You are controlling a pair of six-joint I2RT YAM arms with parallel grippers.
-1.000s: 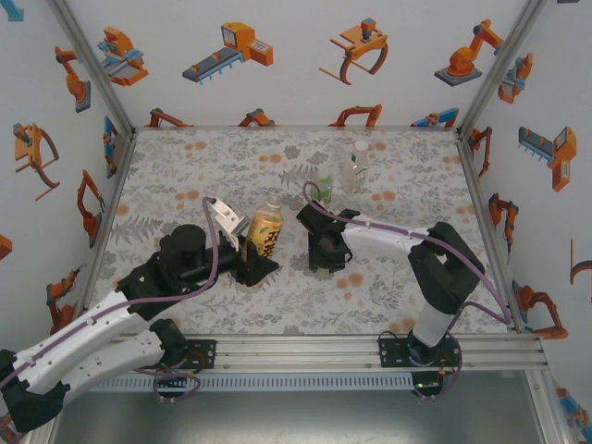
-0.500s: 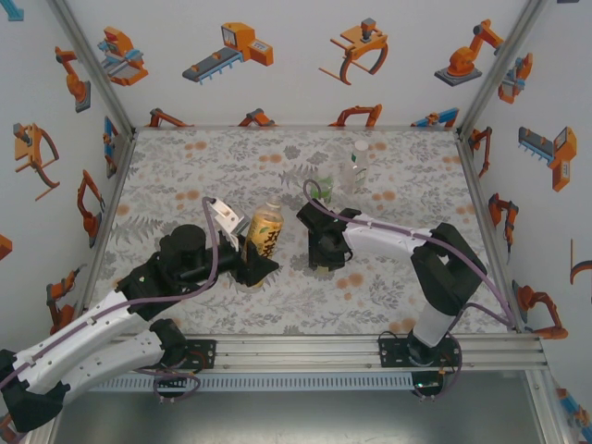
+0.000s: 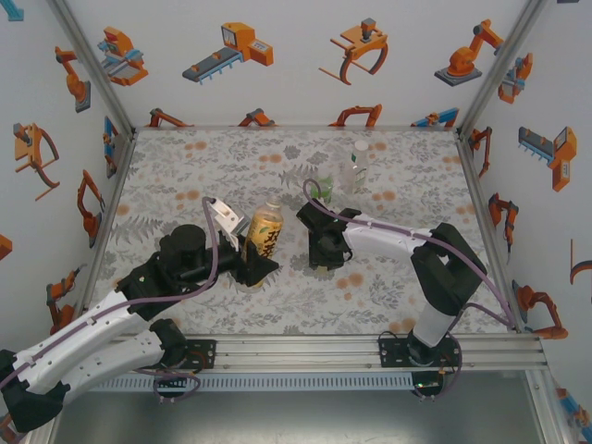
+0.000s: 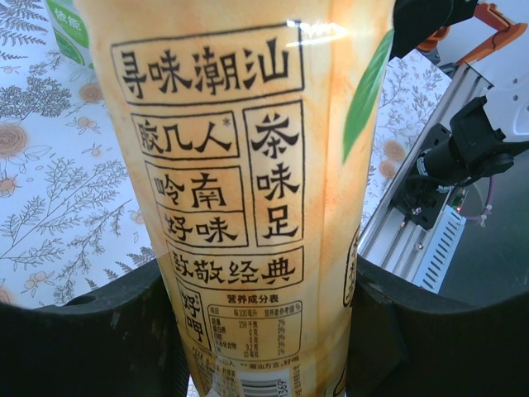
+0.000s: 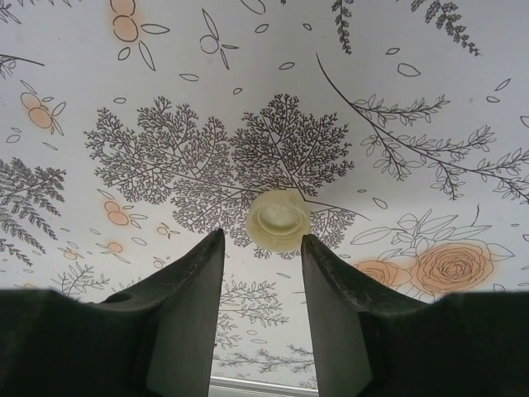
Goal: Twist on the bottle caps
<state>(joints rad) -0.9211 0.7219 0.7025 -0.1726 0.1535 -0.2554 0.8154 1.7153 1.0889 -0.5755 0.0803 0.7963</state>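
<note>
We hold the amber bottle [image 4: 240, 190] in the left gripper [image 3: 252, 265], just left of centre in the top view. In the left wrist view the two black fingers [image 4: 91, 339] press against the label on either side, low on the body. We judge that this grip is there to keep the bottle upright and stop it turning while a cap is twisted on.

The right gripper [image 5: 262, 248] points down at the table [image 3: 185, 157], near the middle of the top view. Its jaws stand apart with a moderate gap. A pale cap [image 5: 278, 220] lies flat on the floral cloth at the centre of the right wrist view, just past the fingertips and in line with the gap (nothing is gripped there yet). To our eye the fingers are lined up to close on the cap's rim.

The green bottle [image 3: 325, 188] and the clear bottle [image 3: 357, 166] stand together in the upper middle of the top view, well apart from both grippers. We cannot tell whether they carry caps.
</note>
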